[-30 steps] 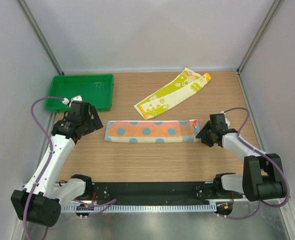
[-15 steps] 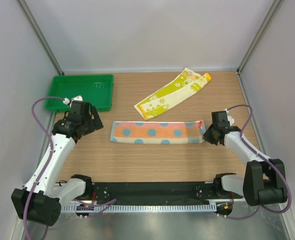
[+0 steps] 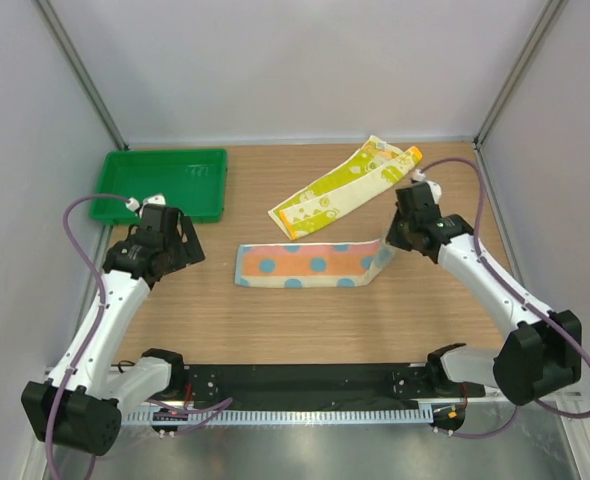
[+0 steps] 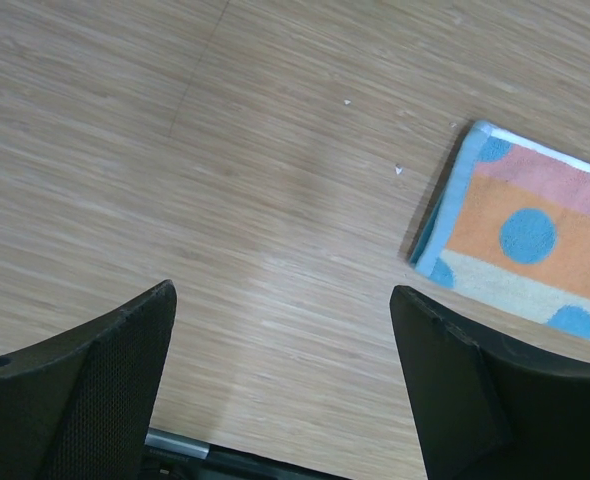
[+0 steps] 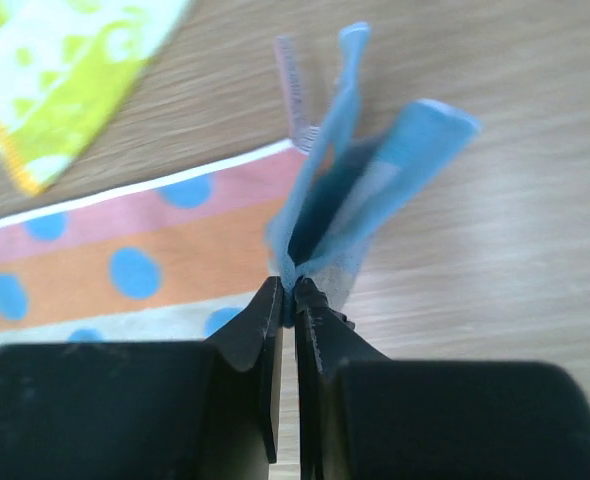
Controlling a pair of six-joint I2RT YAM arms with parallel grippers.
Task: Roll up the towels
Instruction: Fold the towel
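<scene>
Found R gripper (image 3: 392, 243) pressed together on the right end of the dotted towel (image 3: 310, 265), pinching a thin fold of blue cloth btwn the fingertips, clearest on the right wrist cam. Saw that end lifted off the table (image 3: 275, 330) and bunched upward into a loose standing pleat, w/ the rest of the towel lying flat: orange band down the middle, blue dots, pale strips along both long edges, light blue rim. Placed the flat part approx at table ctr, long axis running left-right, left end squared off and resting on the wood. Noted L gripper (image 3: 187, 246) spread wide, gripping nothing, positioned over bare wood just left of the towel's left end and apart from it. Caught that left end in the upper right of the left wrist view, w/ both black fingers at the bottom of the view. Logged the yellow-green towel (image 3: 340, 187) lying flat and diagonal behind the dotted one. Saw its near end, w/ orange edge, close to the dotted towel's far long side but apart from it, and its far end toward the back right, near the R arm's wrist in the top view. Spotted a green tray (image 3: 160, 183) at back left, beyond the L gripper.
</scene>
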